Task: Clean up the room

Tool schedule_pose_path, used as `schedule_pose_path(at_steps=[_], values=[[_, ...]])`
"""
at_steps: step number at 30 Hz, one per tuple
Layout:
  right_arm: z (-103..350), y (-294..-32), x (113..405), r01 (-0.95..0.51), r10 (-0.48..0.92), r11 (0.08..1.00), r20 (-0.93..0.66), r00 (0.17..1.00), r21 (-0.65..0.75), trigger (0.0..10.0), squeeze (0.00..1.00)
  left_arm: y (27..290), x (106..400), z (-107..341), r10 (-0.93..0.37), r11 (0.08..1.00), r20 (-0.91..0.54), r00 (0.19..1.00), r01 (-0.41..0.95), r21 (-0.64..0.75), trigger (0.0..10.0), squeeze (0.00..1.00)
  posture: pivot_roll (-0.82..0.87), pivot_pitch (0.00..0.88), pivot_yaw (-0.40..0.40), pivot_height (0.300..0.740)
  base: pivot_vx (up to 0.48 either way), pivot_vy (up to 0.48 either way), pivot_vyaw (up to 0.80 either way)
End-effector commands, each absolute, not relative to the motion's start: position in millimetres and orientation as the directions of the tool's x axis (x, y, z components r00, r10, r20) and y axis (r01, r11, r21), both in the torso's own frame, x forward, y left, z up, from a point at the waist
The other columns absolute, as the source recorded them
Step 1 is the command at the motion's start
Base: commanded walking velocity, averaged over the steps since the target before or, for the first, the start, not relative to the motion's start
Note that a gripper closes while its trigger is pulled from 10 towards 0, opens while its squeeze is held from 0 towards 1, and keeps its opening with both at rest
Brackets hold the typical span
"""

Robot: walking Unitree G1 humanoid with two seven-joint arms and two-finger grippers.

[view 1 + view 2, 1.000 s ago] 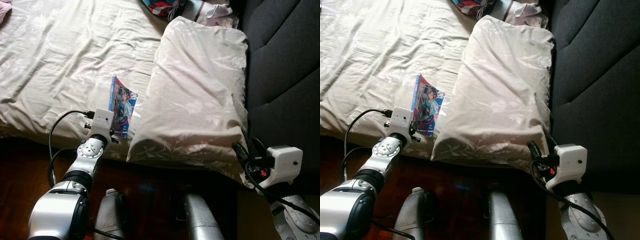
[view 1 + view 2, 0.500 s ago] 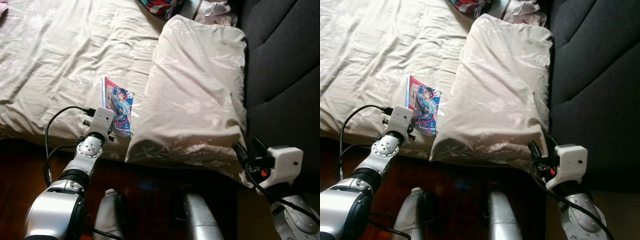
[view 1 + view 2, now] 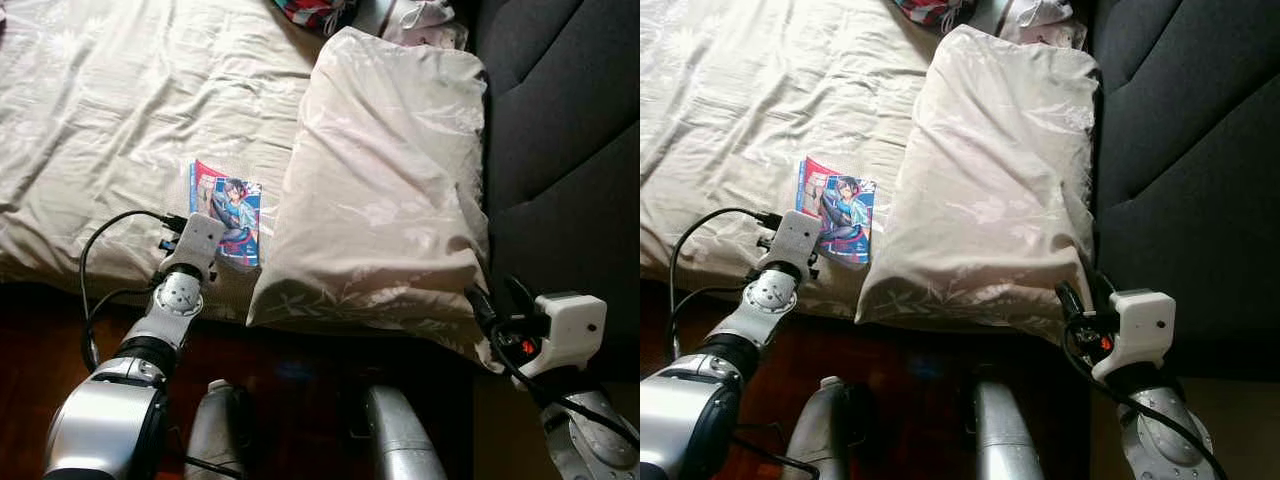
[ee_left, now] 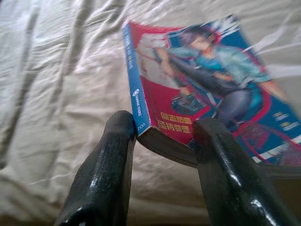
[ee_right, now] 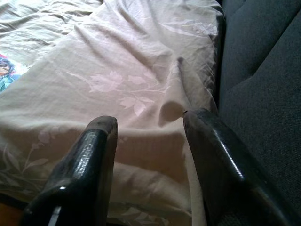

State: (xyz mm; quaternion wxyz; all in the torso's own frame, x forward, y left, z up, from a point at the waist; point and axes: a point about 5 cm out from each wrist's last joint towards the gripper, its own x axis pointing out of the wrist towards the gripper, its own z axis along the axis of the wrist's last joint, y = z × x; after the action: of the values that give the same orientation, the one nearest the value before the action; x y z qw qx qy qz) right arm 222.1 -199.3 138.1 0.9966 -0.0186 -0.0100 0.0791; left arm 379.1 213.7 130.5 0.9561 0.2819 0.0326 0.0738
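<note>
Our left gripper (image 4: pixel 162 141) was spread wide around the near corner of the book (image 3: pixel 228 209), which lay on the bed (image 3: pixel 110 120) just beside the pillow (image 3: pixel 385 190); nothing was clamped yet. We judged it best to slide further over the spine before closing. Our right gripper (image 5: pixel 148 141) hung open, holding nothing, by the pillow's corner.

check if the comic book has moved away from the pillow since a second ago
No. The comic book has turned on the sheet, bringing its near right corner closer to the pillow, with the left gripper straddling its near corner.
</note>
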Motion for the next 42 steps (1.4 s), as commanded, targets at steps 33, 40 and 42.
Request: schedule_pose_path(at_steps=[33, 40, 42], values=[[83, -186, 257, -0.091, 0.093, 0.991, -0.016, 0.996, 0.102, 10.0, 0.00, 205, 292, 42, 0.106, 0.971, -0.031, 0.994, -0.097, 0.219, 10.0, 0.00, -0.12, 0.184, 0.022, 0.656, 0.000, 0.000, 0.00], [74, -184, 263, -0.083, 0.088, 0.989, -0.033, 0.996, 0.121, 10.0, 0.00, 209, 293, 40, 0.108, 0.971, -0.045, 0.993, -0.096, 0.218, 10.0, 0.00, -0.12, 0.134, 0.040, 0.676, 0.000, 0.000, 0.00], [74, -184, 263, -0.083, 0.088, 0.989, -0.033, 0.996, 0.121, 10.0, 0.00, 209, 293, 40, 0.108, 0.971, -0.045, 0.993, -0.096, 0.218, 10.0, 0.00, -0.12, 0.134, 0.040, 0.676, 0.000, 0.000, 0.00]])
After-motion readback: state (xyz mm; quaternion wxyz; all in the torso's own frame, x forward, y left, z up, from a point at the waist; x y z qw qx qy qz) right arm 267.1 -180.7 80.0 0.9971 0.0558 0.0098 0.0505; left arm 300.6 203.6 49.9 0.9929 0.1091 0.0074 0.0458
